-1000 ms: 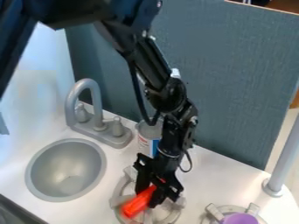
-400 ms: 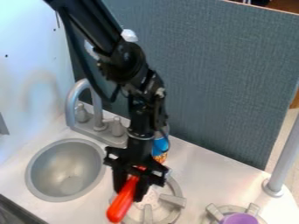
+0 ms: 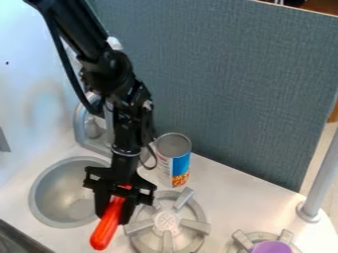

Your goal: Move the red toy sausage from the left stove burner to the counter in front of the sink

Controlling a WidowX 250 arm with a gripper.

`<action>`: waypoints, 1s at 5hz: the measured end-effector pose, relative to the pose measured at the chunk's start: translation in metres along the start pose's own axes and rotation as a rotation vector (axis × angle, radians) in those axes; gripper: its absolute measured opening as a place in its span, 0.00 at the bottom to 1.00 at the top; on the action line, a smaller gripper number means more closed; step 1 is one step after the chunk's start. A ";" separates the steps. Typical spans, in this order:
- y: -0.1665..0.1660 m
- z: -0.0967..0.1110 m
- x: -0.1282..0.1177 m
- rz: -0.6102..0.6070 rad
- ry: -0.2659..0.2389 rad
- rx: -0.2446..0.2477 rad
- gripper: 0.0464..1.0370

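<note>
The black gripper (image 3: 113, 212) hangs between the sink and the near stove burner, over the gap and the sink's right rim. It is shut on a red, rounded, elongated object (image 3: 107, 226), which slants down to the lower left with its upper end between the fingers. The grey round sink (image 3: 59, 192) lies just left of the gripper. To the right is the grey burner (image 3: 166, 221) with its raised prongs. Behind it stands an open can (image 3: 174, 160) with a white, blue and orange label.
A grey faucet (image 3: 80, 123) rises behind the sink, partly covered by the arm. At the lower right a purple object (image 3: 271, 246) rests on a second burner (image 3: 242, 239). A grey post (image 3: 318, 183) stands at the right edge, and a blue-grey panel (image 3: 224, 84) runs along the back.
The gripper has moved left, from over the burner toward the sink, carrying the red object with it. The can and the burner have come into fuller view.
</note>
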State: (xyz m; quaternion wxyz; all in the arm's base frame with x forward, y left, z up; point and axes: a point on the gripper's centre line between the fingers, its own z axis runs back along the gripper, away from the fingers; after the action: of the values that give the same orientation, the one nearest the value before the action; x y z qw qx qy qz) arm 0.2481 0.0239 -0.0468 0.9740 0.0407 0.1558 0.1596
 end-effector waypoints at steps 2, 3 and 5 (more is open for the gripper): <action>0.016 -0.024 0.010 0.032 0.024 0.024 0.50; 0.020 -0.038 0.017 0.041 0.046 0.031 0.50; 0.029 -0.048 0.023 0.064 0.085 0.079 0.50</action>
State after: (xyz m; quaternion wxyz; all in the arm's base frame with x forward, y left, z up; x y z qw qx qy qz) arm 0.2449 0.0606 -0.0951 0.9585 0.0772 0.2016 0.1862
